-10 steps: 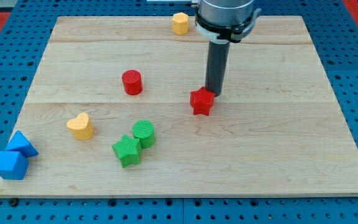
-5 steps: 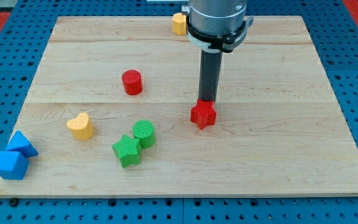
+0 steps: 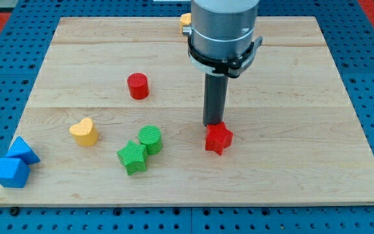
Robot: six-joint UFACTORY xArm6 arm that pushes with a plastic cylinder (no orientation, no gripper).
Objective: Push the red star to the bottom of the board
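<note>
The red star [image 3: 218,138] lies a little right of the board's middle, in its lower half. My tip [image 3: 211,125] stands right behind the star, touching its upper left edge, on the side toward the view's top. The dark rod rises from there to the grey arm body [image 3: 223,29], which hides part of the board's top.
A red cylinder [image 3: 137,86] sits left of the rod. A yellow heart [image 3: 84,132], a green cylinder [image 3: 150,139] and a green star [image 3: 132,157] lie lower left. Two blue blocks [image 3: 15,162] sit at the bottom left corner. A yellow block [image 3: 185,21] peeks out at the top.
My tip has moved toward the view's bottom and slightly left, pushing the red star down the board and a little right. The other blocks have not moved.
</note>
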